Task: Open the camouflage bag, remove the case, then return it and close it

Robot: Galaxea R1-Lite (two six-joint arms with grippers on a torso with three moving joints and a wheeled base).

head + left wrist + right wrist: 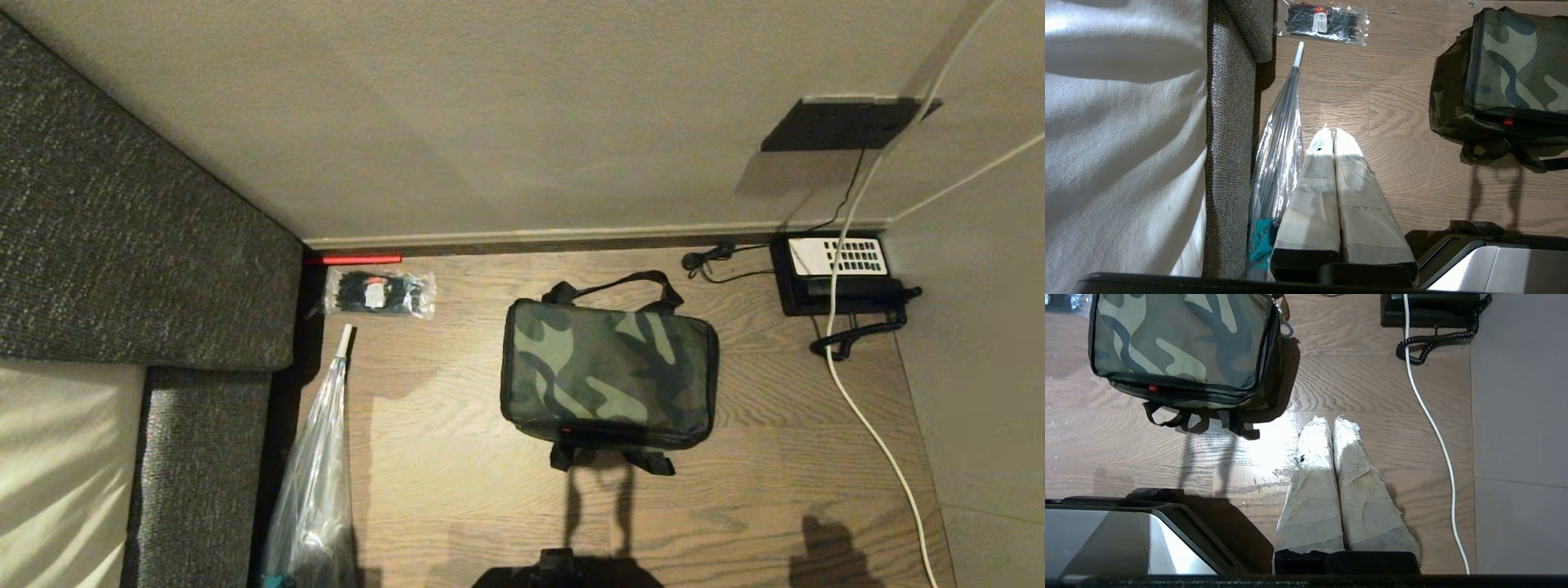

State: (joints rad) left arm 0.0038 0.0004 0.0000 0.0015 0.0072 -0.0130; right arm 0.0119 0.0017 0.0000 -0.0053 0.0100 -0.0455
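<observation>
Camouflage bag (608, 371) — boxy, green, brown and black, lid down flat on top, a small red spot on its near dark edge; black strap handles lie out at the far and near sides. It sits on the wooden floor (457, 457), ahead of both pincers and between them, touching neither. The case shows at the bottom of both wrist views.

Right gripper (1331, 421) — tape-wrapped fingers pressed together, pinching nothing, poised over bare floor; the bag lies just ahead and toward the left arm's side.

Left gripper (1333, 132) — fingers likewise pressed together and empty, over the floor; the bag lies ahead toward the right arm's side.

Clear folded umbrella (1280, 151) — just beside the left gripper, along the grey sofa (1229, 122).

Clear packet of black ties (380, 292) — well ahead of the left gripper.

Black telephone (837, 273) with coiled cord, and white cable (1433, 420) — ahead of the right gripper, on its outer side.
</observation>
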